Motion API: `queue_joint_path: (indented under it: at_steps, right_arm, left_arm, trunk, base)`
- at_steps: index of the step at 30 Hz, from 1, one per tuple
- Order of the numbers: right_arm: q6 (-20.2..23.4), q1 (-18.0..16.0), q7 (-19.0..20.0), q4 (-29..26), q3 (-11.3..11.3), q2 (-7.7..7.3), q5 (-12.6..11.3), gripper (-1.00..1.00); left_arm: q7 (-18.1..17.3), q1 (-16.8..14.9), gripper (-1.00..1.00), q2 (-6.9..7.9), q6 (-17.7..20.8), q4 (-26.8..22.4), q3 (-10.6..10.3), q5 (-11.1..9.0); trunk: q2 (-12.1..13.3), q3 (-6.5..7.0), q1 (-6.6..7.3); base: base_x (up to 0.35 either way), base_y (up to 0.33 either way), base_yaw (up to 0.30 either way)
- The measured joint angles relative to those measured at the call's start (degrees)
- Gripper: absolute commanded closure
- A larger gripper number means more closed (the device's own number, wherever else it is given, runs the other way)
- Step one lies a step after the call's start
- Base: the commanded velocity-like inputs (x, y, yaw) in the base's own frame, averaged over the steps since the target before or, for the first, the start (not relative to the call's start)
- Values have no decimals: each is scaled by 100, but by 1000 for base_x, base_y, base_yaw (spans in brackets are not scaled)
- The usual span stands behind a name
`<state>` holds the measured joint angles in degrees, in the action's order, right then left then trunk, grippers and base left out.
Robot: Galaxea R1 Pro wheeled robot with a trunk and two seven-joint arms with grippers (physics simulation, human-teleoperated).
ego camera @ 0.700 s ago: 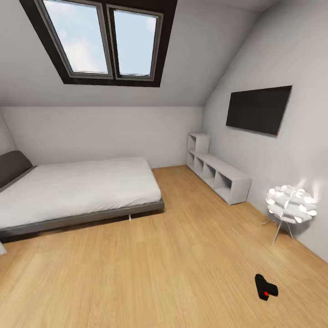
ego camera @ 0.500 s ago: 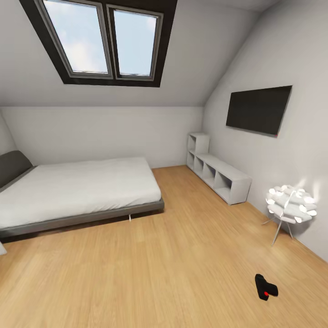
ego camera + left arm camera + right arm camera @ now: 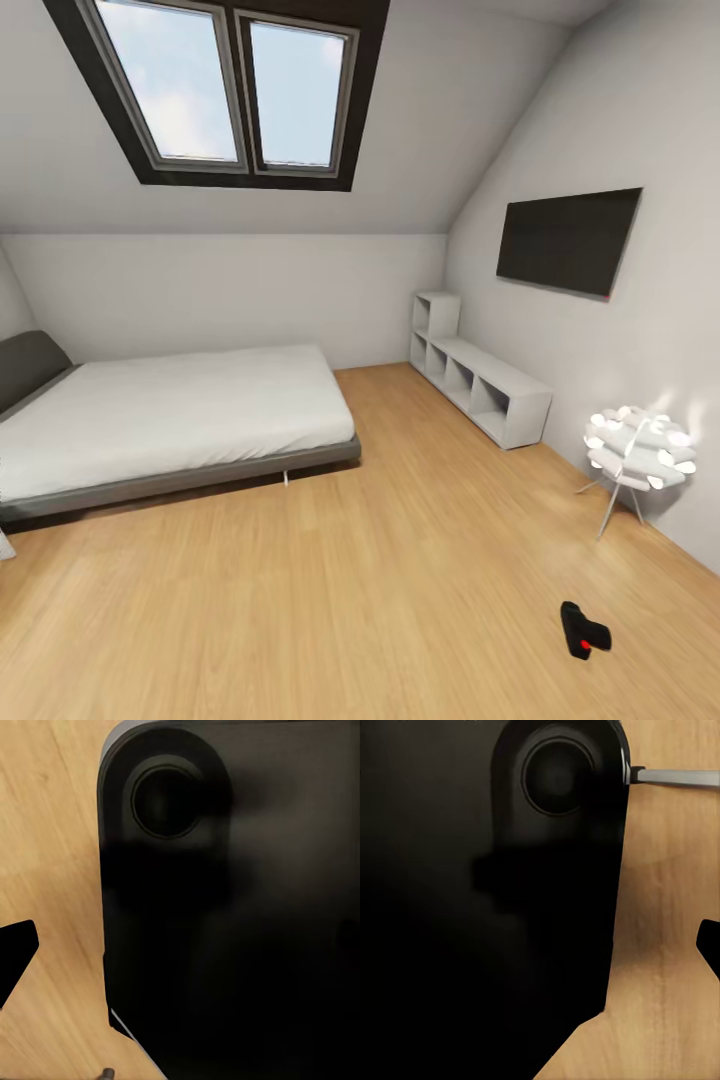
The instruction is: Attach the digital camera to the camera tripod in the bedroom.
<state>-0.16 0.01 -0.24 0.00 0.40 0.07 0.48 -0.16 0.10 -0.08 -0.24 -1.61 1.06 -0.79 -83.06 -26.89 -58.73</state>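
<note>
The digital camera (image 3: pixel 584 630), a small black body with a red dot, lies on the light wood floor (image 3: pixel 330 600) of the bedroom, at the lower right of the head view. A grey leg, likely the camera tripod's, shows at the upper right of the right wrist view. In the left wrist view a black, rounded part of the robot's body (image 3: pixel 240 907) hangs over the planks, and a dark wedge (image 3: pixel 15 960) juts in at the frame's edge. The right wrist view has the same kind of black body (image 3: pixel 472 907) and a dark wedge (image 3: pixel 709 945) at its edge. I cannot make out how either gripper's jaws stand.
A low grey bed (image 3: pixel 170 420) stands at the left. White cube shelves (image 3: pixel 480 385) run along the right wall under a black wall screen (image 3: pixel 568 240). A lit white lamp on thin legs (image 3: pixel 638 450) stands beyond the camera. A skylight (image 3: pixel 225 85) sits overhead.
</note>
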Motion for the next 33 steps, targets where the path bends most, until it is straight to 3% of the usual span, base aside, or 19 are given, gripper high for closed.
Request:
queue_joint_path:
  at_steps: [27, 33]
  right_arm:
    - [0, 0, 0, 0, 0, 0, 5, -100]
    - [-7, -1, 0, 0, 0, 1, 10, -100]
  left_arm:
    - [0, 0, -100, 0, 0, -1, 7, -1]
    - [0, -2, -100, 0, 0, -7, 0, -1]
  trunk:
    - [0, 0, 0]
    - [0, 0, 0]
  base:
    - [0, 305, 0]
    - [0, 136, -4]
